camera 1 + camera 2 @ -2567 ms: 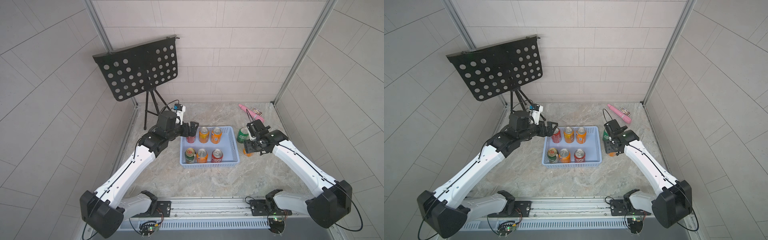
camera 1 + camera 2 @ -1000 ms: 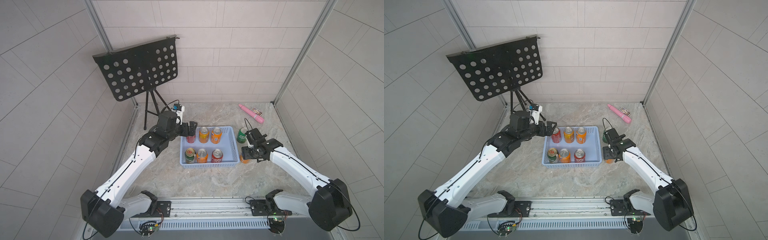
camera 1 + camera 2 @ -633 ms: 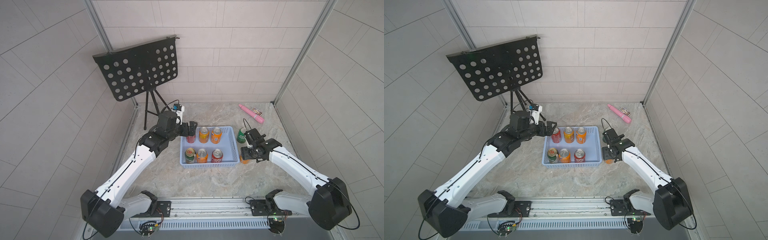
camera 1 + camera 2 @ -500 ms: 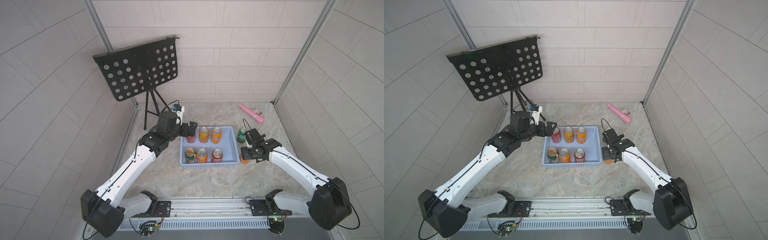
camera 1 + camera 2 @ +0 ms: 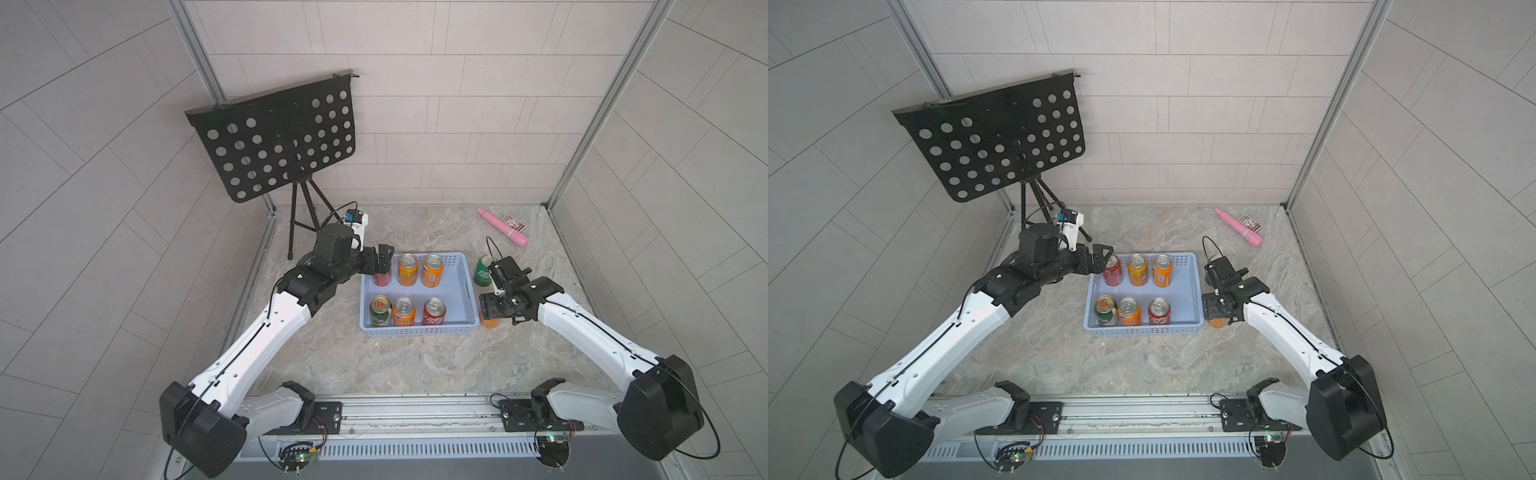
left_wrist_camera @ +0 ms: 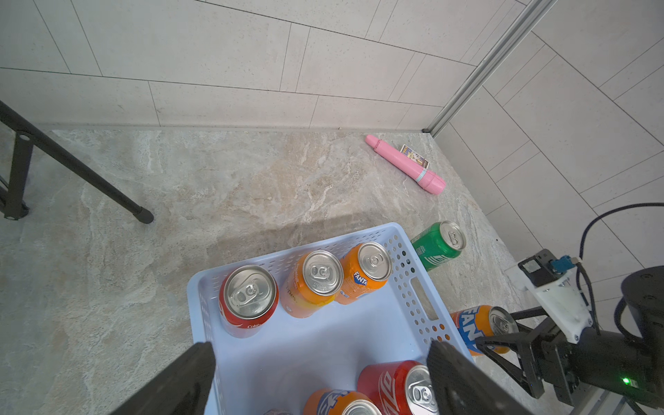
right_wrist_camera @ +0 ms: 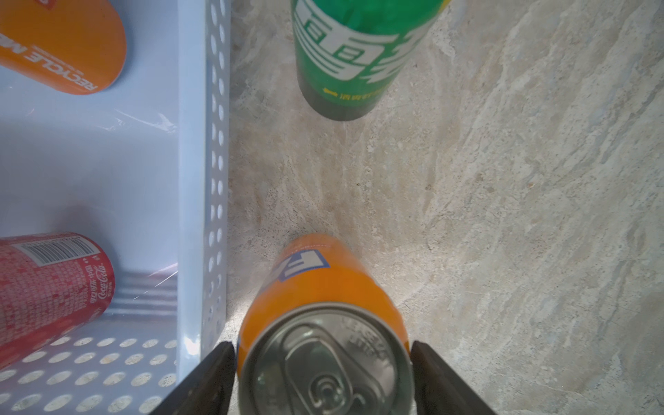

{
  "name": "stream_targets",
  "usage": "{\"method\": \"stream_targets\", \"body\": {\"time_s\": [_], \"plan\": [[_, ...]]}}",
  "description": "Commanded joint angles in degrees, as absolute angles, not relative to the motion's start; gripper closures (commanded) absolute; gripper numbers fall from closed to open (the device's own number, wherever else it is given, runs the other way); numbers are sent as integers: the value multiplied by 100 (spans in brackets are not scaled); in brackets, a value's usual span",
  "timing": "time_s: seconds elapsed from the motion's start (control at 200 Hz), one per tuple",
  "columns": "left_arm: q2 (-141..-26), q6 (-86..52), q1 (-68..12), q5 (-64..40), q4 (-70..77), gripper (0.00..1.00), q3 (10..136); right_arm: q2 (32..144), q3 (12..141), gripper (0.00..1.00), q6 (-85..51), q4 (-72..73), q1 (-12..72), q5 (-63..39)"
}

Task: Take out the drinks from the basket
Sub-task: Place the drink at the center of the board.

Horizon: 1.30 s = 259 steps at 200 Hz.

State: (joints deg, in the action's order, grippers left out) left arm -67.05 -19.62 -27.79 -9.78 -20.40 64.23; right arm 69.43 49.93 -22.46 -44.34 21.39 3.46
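Now, at far left the music stand (image 5: 274, 141) stands in the back corner, well apart from the basket (image 5: 419, 331). The left gripper (image 6: 319, 348) hovers at the basket's back left corner, near the back red can (image 5: 1113, 270). Its fingers (image 6: 194, 373) are spread wide, with nothing held between them.

The basket sits mid-table and holds six upright cans in two rows of three.
- **Behind:** the back red can, the back orange can (image 5: 408, 270) and the second back orange can (image 5: 432, 271).
- **In front:** the labelled green can (image 5: 380, 311), the front orange can (image 5: 404, 311) and the front red can (image 5: 434, 311).

Right of the basket two more cans stand upright on the table (image 5: 415, 365), apart from each other. The plain green can (image 5: 482, 271) is toward the back, and the outer orange can (image 7: 323, 287) is toward the front, just beside the basket's wall.

The right gripper (image 7: 319, 348) straddles the outer orange can from above, one finger close at each side of its top. Whether they pinch it or stand just clear cannot be told.

At back right lies the pink stick (image 5: 503, 227), with a small card (image 5: 515, 223) just beside it.
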Motion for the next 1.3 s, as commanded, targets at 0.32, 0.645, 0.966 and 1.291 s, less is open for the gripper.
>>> {"method": "stream_targets", "body": {"time_s": [0.32, 0.645, 0.966, 1.291], "plan": [[-6621, -1945, -2791, -930, -2048, 0, 6346, 6461, 5537, 15, -2229, -4609, 2121, 1034], [-6689, -2328, -2669, -700, -2008, 0, 6325, 6156, 6403, 17, -1929, -4792, 2075, 527], [-6960, -2430, -2081, -749, -2209, 0, 6786, 6094, 6715, 18, -1828, -4054, 2098, -604], [-7463, -3040, -1398, -1578, -1784, 0, 6534, 6949, 7456, 18, -1760, -4059, 2421, -610]]}}
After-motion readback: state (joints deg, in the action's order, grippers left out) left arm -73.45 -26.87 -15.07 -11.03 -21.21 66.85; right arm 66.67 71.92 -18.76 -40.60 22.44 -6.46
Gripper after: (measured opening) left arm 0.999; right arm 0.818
